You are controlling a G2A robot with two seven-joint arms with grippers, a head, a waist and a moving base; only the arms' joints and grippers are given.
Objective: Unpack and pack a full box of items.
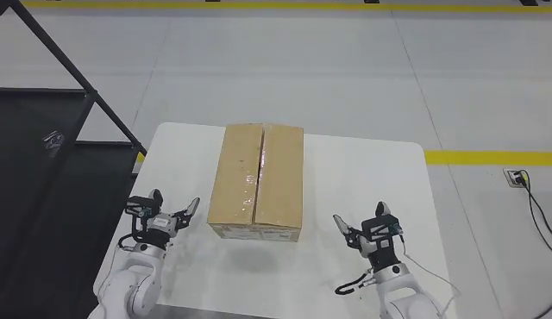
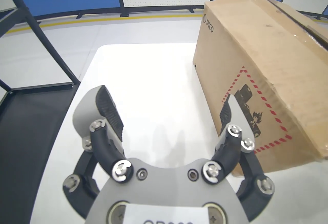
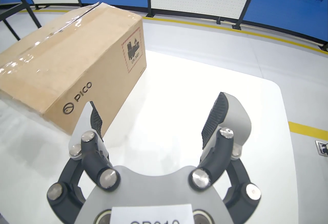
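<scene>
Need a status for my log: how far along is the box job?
Done: nothing visible; the cardboard box sits taped shut on the white table. In hand: nothing; the left tool and right tool flank it, open and empty. Remaining: opening, unpacking and repacking.

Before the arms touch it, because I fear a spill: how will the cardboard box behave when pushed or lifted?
The cardboard box probably slides rather than tips: it lies low and wide, flat on the table. Tape seems to seal its top seam, so it should stay stiff. That glossy strip may feel slippery.
</scene>
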